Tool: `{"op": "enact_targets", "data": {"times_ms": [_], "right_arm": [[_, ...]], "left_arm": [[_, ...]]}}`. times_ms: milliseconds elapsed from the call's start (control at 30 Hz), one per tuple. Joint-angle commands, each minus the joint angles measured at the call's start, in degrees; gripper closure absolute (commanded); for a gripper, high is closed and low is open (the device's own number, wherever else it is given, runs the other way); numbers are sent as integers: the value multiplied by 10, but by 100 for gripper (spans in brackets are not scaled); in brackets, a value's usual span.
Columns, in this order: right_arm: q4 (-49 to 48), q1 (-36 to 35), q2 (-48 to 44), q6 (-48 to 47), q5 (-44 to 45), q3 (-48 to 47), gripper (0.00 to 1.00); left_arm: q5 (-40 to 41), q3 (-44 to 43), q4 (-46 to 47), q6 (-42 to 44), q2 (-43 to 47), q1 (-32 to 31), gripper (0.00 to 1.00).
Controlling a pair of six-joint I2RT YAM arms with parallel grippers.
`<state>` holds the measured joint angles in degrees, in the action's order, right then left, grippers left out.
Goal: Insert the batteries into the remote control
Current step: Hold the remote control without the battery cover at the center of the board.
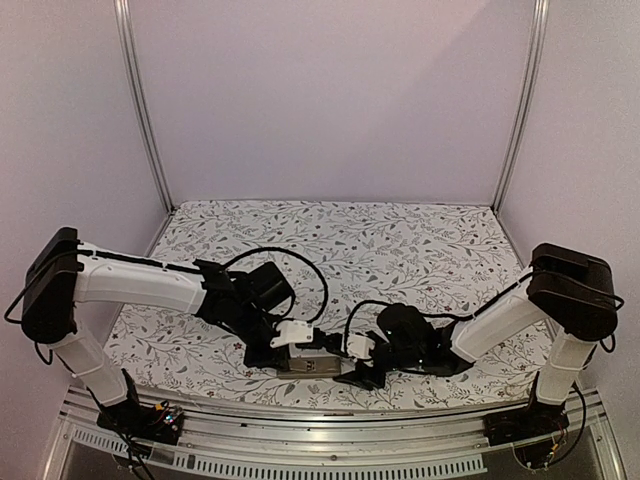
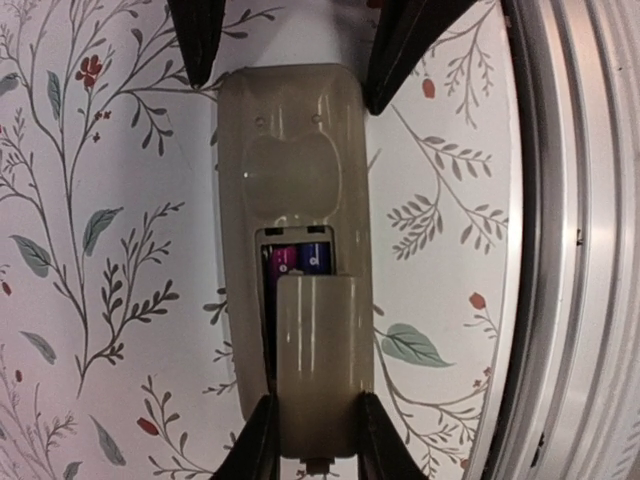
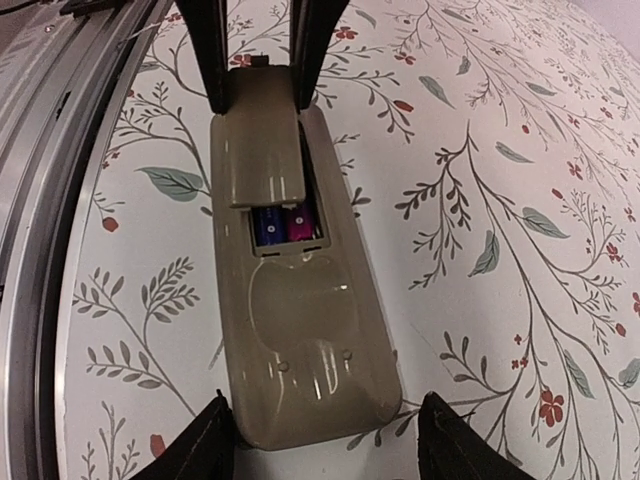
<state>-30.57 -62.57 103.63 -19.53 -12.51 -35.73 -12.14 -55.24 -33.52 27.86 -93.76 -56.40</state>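
Note:
The remote control [image 1: 310, 365] lies back up on the floral cloth near the table's front edge. Its greyish-tan back [image 2: 290, 170] shows the recess with two batteries [image 2: 300, 258], one blue and one magenta, seated side by side. A tan battery cover [image 2: 315, 350] lies partly over the recess, and my left gripper [image 2: 315, 445] is shut on its outer end. The same cover [image 3: 262, 150] and batteries [image 3: 283, 225] also show in the right wrist view. My right gripper [image 3: 330, 445] straddles the remote's other end [image 3: 310, 380], open, with a gap at its right finger.
The metal rail of the table's front edge [image 2: 570, 250] runs close beside the remote, and it shows again as the rail [image 3: 40, 150] in the right wrist view. Both arms meet over the remote at the front middle [image 1: 330, 350].

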Motion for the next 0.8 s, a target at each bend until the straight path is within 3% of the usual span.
{"op": "enact_targets", "data": {"times_ms": [0, 400, 767], "right_arm": [[6, -3, 17, -26, -38, 6, 39], [-49, -1, 25, -15, -48, 28, 44], [-54, 3, 21, -7, -48, 25, 47]], "left_arm": [[50, 4, 26, -50, 7, 15, 99], [33, 55, 89, -18, 45, 15, 99], [-1, 37, 34, 41, 22, 8, 99]]}}
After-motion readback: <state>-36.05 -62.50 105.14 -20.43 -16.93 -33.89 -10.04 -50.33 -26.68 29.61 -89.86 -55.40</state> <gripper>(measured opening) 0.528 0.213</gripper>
